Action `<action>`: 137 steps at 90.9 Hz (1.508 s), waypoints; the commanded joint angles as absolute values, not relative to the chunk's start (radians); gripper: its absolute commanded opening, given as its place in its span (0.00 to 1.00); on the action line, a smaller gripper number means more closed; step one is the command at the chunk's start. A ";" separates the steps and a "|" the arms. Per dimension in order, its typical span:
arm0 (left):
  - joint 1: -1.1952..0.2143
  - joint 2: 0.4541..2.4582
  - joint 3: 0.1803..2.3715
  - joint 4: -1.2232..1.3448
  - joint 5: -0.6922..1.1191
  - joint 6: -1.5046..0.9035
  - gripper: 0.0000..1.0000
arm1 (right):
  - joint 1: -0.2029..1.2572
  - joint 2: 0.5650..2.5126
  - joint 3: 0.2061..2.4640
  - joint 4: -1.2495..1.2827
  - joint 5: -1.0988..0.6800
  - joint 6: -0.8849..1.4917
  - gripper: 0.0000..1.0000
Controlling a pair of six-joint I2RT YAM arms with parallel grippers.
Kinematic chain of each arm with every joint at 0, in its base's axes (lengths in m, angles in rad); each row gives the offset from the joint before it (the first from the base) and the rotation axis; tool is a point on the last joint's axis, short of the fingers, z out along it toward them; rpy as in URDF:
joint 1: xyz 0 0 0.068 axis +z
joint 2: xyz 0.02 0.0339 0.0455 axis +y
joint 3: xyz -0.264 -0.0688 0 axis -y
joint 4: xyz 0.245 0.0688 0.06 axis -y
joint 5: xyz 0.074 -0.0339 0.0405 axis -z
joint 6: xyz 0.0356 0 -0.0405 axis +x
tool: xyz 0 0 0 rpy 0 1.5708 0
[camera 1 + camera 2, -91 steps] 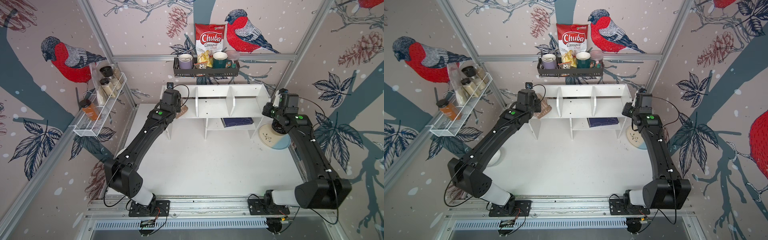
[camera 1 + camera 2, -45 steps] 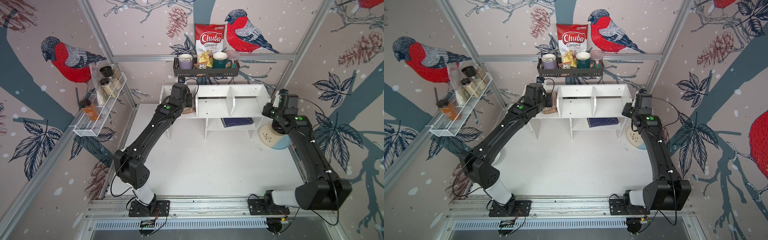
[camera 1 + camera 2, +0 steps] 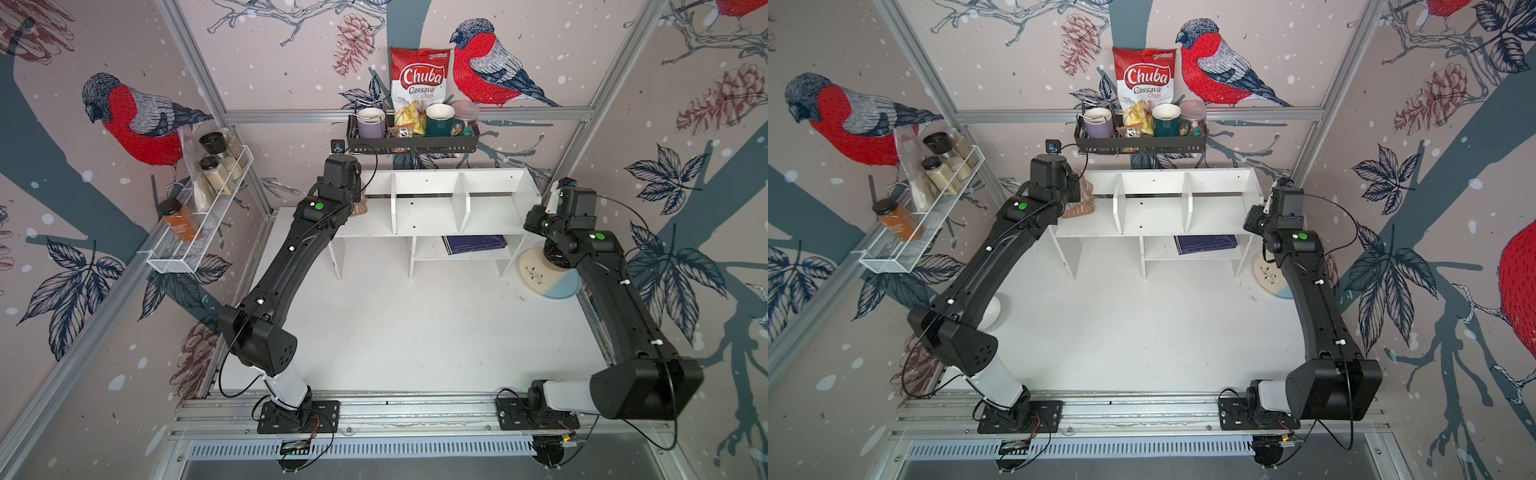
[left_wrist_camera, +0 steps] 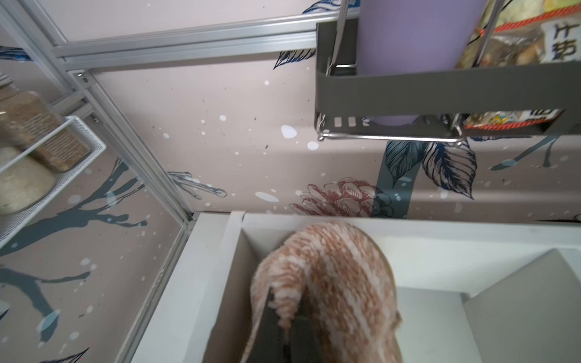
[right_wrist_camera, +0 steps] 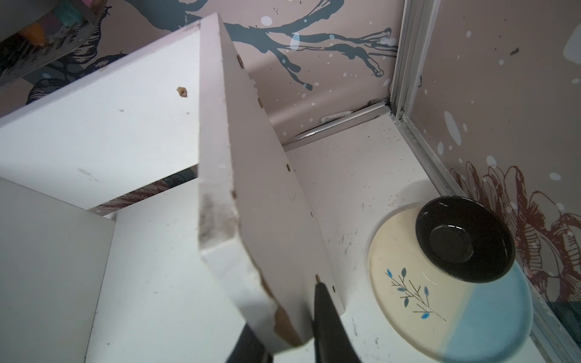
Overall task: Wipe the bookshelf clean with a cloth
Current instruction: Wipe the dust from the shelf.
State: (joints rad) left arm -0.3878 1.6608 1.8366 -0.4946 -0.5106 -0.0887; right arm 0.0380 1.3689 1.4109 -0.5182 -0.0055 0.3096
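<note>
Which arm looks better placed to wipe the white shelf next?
The left. The left gripper is shut on the cloth, inside the end compartment of the bookshelf on that arm's side. The right gripper has no cloth; it clamps the shelf's opposite end, apparently steadying it.

Robot test cell dressed as a home nook
An aluminium frame (image 3: 291,114) carries bullfinch wallpaper (image 3: 137,120), two arms (image 3: 286,266) bolt onto a base rail (image 3: 415,411); mugs (image 3: 371,122) sit in a black wall rack (image 3: 415,146), spice jars (image 3: 218,174) in a wire-mesh rack (image 3: 178,255).
</note>
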 commanded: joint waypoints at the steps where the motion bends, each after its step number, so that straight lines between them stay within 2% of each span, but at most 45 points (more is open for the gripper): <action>1: -0.382 1.607 1.763 -0.443 -0.552 -0.074 0.00 | 0.038 1.374 1.394 -0.525 -0.120 0.426 0.00; 25: -0.436 1.513 1.527 -0.370 -0.461 -0.148 0.00 | 0.037 1.359 1.377 -0.525 -0.121 0.428 0.00; 41: -0.490 1.519 1.477 -0.318 -0.408 -0.202 0.00 | 0.036 1.362 1.374 -0.523 -0.125 0.431 0.00; 72: -0.492 1.715 1.801 -0.335 -0.351 -0.213 0.00 | 0.037 1.365 1.386 -0.527 -0.132 0.428 0.00; 84: -0.477 1.784 1.957 -0.404 -0.422 -0.187 0.00 | 0.038 1.375 1.395 -0.525 -0.138 0.429 0.00; 93: -0.426 1.782 1.985 -0.443 -0.441 -0.197 0.00 | 0.038 1.383 1.403 -0.526 -0.141 0.429 0.00; 110: -0.349 1.700 1.874 -0.452 -0.456 -0.206 0.00 | 0.038 1.389 1.408 -0.518 -0.146 0.425 0.00; 121: -0.353 1.628 1.743 -0.391 -0.379 -0.220 0.00 | 0.039 1.392 1.401 -0.509 -0.147 0.426 0.00; 137: -0.400 1.540 1.576 -0.346 -0.426 -0.233 0.00 | 0.038 1.389 1.385 -0.507 -0.149 0.425 0.00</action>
